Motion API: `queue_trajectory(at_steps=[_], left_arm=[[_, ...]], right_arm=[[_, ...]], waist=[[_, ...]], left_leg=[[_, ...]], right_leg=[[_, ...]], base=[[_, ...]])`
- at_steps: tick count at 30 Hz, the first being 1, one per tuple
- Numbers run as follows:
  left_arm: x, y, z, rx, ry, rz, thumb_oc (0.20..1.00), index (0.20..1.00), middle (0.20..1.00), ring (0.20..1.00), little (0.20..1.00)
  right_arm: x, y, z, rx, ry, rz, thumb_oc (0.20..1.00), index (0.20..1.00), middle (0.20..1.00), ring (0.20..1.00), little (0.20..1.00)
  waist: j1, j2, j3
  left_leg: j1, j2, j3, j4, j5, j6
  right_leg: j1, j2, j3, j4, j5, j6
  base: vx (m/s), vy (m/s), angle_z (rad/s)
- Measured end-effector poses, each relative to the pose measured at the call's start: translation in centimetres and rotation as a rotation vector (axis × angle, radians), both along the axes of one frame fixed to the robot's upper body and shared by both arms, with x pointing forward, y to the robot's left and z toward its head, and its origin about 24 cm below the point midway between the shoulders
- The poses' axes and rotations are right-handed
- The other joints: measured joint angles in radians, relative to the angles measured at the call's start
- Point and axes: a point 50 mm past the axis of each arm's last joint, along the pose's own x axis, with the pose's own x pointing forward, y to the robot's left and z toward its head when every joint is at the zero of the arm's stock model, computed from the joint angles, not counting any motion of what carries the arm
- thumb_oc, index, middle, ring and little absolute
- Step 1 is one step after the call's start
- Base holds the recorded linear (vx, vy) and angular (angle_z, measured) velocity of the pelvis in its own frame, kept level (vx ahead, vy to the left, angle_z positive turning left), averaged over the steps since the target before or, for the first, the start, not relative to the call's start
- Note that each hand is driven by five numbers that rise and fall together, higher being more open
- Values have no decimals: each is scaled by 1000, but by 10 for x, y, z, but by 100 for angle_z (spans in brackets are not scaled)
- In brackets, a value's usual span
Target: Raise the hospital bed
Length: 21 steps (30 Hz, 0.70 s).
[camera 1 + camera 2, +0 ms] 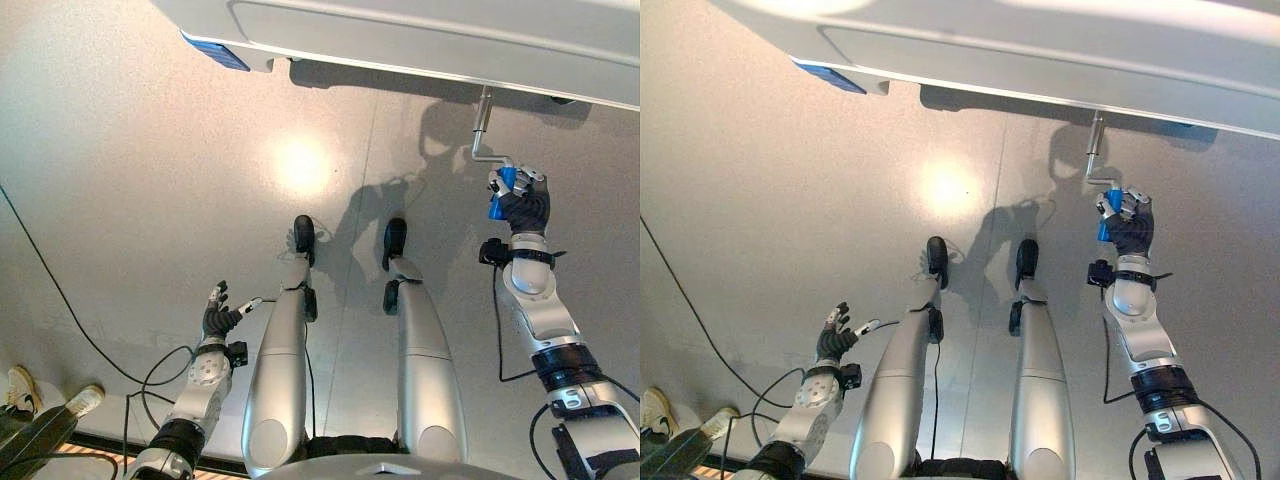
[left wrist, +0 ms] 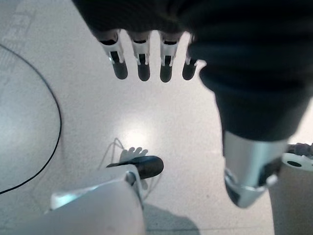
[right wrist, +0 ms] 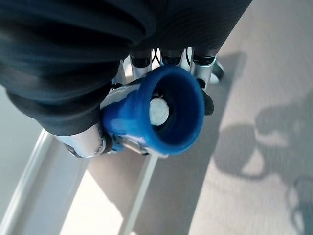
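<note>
The white foot end of the hospital bed point(image 1: 420, 45) spans the top of the eye views. A silver crank point(image 1: 481, 135) hangs down from under its edge and bends toward a blue handle point(image 1: 502, 192). My right hand point(image 1: 522, 208) is raised to it, fingers curled round the blue handle point(image 3: 161, 115), whose open end faces the wrist camera. My left hand point(image 1: 217, 318) hangs low at my left side over the floor, fingers point(image 2: 142, 66) straight and holding nothing.
A blue panel point(image 1: 215, 52) sits on the bed's left underside. A person's shoes point(image 1: 70, 400) stand at the lower left on the grey floor. Bare floor lies between me and the bed.
</note>
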Motion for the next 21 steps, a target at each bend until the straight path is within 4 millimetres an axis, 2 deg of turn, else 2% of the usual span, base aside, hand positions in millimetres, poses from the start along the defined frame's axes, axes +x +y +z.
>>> queue_trajectory(at_steps=[4, 11, 15, 21], left_arm=[[3, 2, 7, 26, -35, -12, 1000, 1000, 1000, 1000, 1000], [3, 6, 9, 45, -40, -5, 1000, 1000, 1000, 1000, 1000], [3, 7, 10, 48, -40, 1, 1000, 1000, 1000, 1000, 1000], [2, 9, 9, 53, -36, 7, 1000, 1000, 1000, 1000, 1000]], right_arm=[[-2, -12, 5, -192, 38, -64, 200, 200, 200, 200, 200], [-2, -20, 8, -388, 75, -164, 200, 200, 200, 200, 200], [-2, -25, 7, -449, 83, -214, 200, 200, 200, 200, 200], [15, -42, 9, -473, 145, -290, 200, 200, 200, 200, 200]], waist=[[-1, -7, -1], [-3, -27, -4], [-3, -44, -5], [-25, -49, -5]], left_leg=[[-12, -10, 2, 19, -8, 12], [-38, -21, 5, 46, -18, 26], [-54, -25, 6, 59, -22, 32], [-71, -32, 16, 68, -23, 40]], right_leg=[[-1, -8, 4, -5, 4, 12], [-8, -17, 15, -16, 15, 29], [-19, -19, 23, -15, 16, 35], [-36, -26, 36, -14, 23, 45]], base=[[0, 0, 0], [0, 0, 0], [0, 0, 0], [0, -4, -2]])
